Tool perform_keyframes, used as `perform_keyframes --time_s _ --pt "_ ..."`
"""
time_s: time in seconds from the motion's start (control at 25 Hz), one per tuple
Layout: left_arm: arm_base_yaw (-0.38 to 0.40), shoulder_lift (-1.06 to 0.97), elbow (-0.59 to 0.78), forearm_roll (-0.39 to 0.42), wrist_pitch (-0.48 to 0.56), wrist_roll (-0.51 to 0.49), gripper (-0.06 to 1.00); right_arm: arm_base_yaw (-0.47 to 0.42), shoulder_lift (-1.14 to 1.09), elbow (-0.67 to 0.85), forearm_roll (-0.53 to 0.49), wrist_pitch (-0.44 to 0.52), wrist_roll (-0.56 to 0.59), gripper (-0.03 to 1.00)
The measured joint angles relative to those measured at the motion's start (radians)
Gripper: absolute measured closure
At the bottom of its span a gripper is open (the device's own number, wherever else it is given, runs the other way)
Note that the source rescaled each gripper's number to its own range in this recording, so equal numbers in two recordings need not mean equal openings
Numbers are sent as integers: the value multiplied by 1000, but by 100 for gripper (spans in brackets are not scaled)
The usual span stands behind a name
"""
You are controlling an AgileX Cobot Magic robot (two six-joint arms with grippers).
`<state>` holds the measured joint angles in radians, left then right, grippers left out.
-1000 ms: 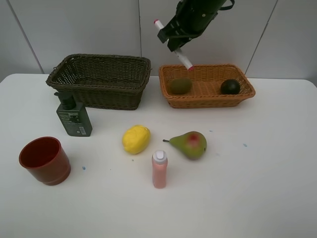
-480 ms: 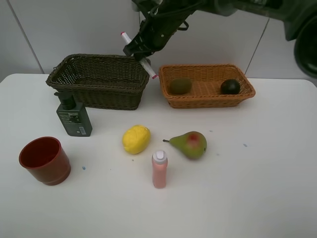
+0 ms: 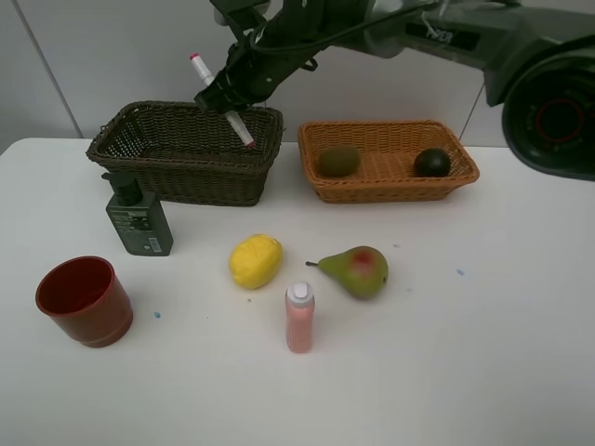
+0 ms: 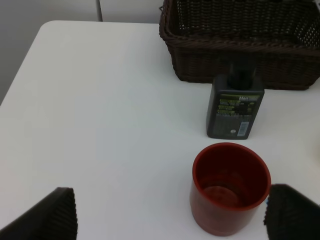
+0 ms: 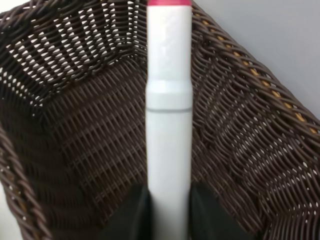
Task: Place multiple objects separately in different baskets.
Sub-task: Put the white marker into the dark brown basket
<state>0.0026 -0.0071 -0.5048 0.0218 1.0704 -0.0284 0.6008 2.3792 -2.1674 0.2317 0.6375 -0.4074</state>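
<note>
Now right gripper [image 3: 223, 98] grips white marker [image 3: 239, 130] — over dk-brown basket [image 3: 186, 153].

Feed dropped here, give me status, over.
Right tool shut on marker, over the dark basket. Left tool open, empty. Nothing seen blocking the drop.

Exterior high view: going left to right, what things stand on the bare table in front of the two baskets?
red cup → dark green pump bottle → yellow lemon → pink white-capped bottle → green-red pear
</note>
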Motion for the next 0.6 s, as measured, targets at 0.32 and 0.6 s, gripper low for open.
perform_keyframes --time_s 0.32,0.6 --pt "0 0 0 0 0 0 -3 0 73 0 26 -11 0 97" --pt "0 0 0 0 0 0 -3 0 91 0 27 -31 0 97"
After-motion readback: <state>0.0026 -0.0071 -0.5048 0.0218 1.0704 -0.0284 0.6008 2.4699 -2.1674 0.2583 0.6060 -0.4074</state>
